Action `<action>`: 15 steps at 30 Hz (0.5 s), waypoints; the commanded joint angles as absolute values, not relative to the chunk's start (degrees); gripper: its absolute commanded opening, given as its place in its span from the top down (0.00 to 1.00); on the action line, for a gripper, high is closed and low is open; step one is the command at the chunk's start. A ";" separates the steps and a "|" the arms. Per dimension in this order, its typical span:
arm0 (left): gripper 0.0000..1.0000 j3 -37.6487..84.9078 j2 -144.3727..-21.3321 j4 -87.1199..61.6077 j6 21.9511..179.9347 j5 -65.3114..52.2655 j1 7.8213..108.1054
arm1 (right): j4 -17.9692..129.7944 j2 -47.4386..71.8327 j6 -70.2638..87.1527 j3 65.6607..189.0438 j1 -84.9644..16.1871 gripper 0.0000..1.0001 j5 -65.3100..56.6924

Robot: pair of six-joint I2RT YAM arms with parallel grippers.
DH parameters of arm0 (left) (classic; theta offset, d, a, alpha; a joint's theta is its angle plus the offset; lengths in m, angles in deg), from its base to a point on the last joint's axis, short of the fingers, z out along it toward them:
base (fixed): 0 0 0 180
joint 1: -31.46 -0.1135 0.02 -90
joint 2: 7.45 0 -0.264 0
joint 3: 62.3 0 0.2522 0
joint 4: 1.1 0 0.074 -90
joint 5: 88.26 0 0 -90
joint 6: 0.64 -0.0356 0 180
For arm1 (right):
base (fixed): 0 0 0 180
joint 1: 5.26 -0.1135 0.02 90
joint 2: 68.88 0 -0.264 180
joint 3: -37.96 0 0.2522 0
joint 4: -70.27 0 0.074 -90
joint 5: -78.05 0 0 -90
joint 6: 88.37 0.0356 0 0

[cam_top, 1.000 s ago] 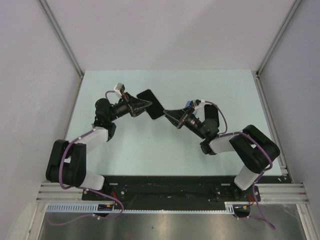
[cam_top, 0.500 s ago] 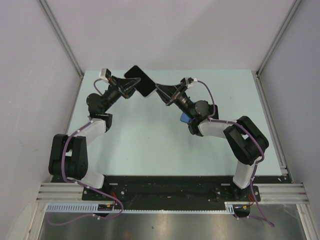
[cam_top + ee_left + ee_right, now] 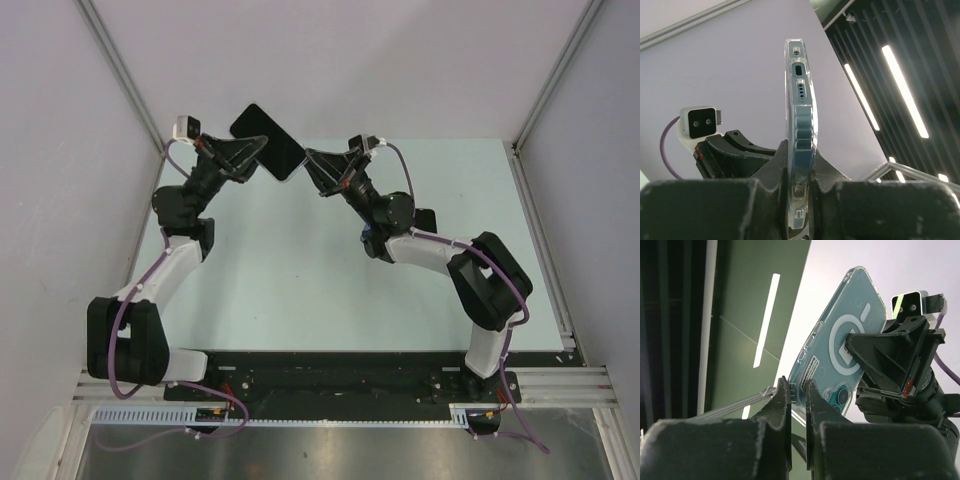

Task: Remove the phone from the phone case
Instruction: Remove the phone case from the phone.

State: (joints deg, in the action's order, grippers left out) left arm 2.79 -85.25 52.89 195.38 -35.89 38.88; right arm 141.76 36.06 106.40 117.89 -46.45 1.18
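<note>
The phone [image 3: 268,142], teal-backed and in a clear case, is held in the air above the table's back edge. My left gripper [image 3: 250,152] is shut on it across its flat faces. In the left wrist view the phone [image 3: 800,115] stands edge-on between the fingers [image 3: 801,185]. My right gripper [image 3: 310,160] is shut on the case's lower corner by the camera lenses. In the right wrist view the case back [image 3: 840,350] with its white ring shows, its corner between my right gripper's [image 3: 798,390] tips. The left gripper [image 3: 895,355] covers part of the back.
The pale green table [image 3: 300,290] lies below both raised arms. White walls and metal frame posts [image 3: 120,70] close in the back and sides. The right arm's elbow [image 3: 490,280] hangs over the table's right half.
Both arms have risen and swung toward the back left, carrying the phone from low over the table's middle up to the back wall. Both grippers stay on it.
</note>
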 commanded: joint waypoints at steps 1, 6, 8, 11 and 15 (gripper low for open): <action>1.00 9.37 -80.05 57.40 200.19 -44.67 43.42 | 148.53 40.19 108.59 120.89 -50.79 1.00 5.36; 1.00 11.40 -78.38 56.42 200.63 -45.02 43.42 | 148.53 41.15 108.24 121.24 -51.14 1.00 5.28; 1.00 11.75 -78.29 57.29 201.59 -44.93 43.42 | 148.44 41.86 108.33 121.76 -51.23 1.00 5.54; 1.00 11.93 -78.20 60.19 204.40 -44.58 43.50 | 148.44 42.56 107.28 122.73 -51.58 1.00 6.33; 1.00 13.42 -77.41 60.73 205.20 -44.32 43.42 | 148.35 43.61 107.01 123.44 -51.93 1.00 6.77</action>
